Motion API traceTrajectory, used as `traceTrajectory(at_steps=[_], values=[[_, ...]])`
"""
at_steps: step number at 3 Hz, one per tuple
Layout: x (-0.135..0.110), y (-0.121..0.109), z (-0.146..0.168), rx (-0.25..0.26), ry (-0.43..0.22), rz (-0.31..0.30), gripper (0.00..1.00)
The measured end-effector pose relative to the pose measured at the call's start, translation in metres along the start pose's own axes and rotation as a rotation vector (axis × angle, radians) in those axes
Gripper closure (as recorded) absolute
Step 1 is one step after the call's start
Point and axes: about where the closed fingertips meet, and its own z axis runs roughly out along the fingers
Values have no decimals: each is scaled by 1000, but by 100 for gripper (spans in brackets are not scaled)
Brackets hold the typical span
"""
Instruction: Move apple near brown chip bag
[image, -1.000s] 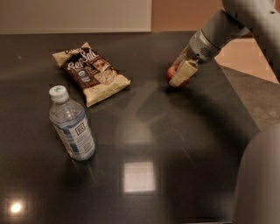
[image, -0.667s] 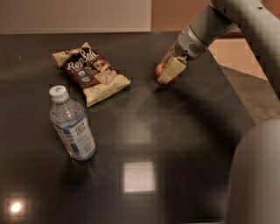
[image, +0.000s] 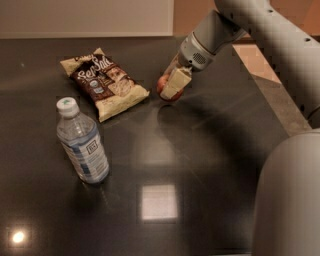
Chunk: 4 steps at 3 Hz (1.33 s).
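The brown chip bag (image: 104, 82) lies flat on the dark table (image: 200, 150) at the back left. The small red apple (image: 163, 88) sits between the fingers of my gripper (image: 170, 87), just right of the bag's lower right corner. The gripper reaches down from the upper right and is shut on the apple, at or just above the table top. One cream finger pad (image: 175, 83) covers most of the apple's front.
A clear water bottle (image: 82, 143) with a white cap stands upright at the front left, below the bag. The table's right edge runs diagonally at the far right. My arm's grey body (image: 290, 200) fills the lower right corner.
My gripper has carried the apple leftward across the table, from the right side to a spot close to the chip bag. The bag and bottle have not moved.
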Motion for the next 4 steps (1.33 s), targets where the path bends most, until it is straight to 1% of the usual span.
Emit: traceTrajectory(at_steps=[1, 2, 3, 4], values=[[-6, 2, 14, -5, 0, -12, 59], [-6, 5, 22, -12, 1, -26, 36], [-7, 5, 25, -15, 1, -26, 12], [-7, 4, 28, -19, 1, -27, 0]])
